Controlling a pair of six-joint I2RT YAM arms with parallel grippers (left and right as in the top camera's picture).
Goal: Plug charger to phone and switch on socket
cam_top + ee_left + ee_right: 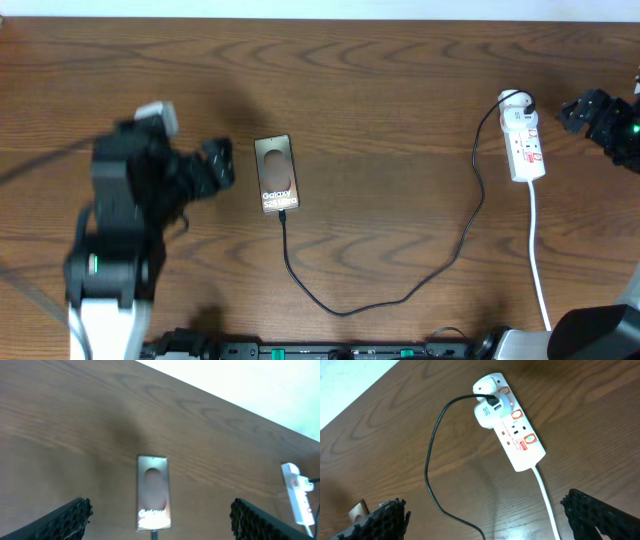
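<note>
At the left of the wooden table [400, 60], the left gripper [222, 165] moves quickly, high above the table to the left of the phone [277, 173], without touching it. Its fingers [70, 519] are spread wide and hold nothing. The wrist view looks down between them at the phone, but the arm seems to be drawing back from it toward the robot. The phone lies flat, lettering up, and the small tip [283, 214] of the black charger cable [400, 295] meets its near short edge. The tip looks seated in the port, though the pictures are too coarse to be sure. The cable loops toward the robot and then curves away to the right, slack on the wood, so nothing tugs at either end. It ends at the white plug [485, 417], which sits at the far end of the power strip [527, 150], well right of the phone. The strip's thicker white cord [538, 250] runs off toward the near edge. The right gripper [566, 115] hangs just right of the strip's far end, apart from it, with its fingers [387, 516] parted wide and empty. Being beside the outlet in use fits what I judge to be the remaining step, pressing the small switch [503, 391] next to the plug. Whether that switch is already on I cannot tell.
</note>
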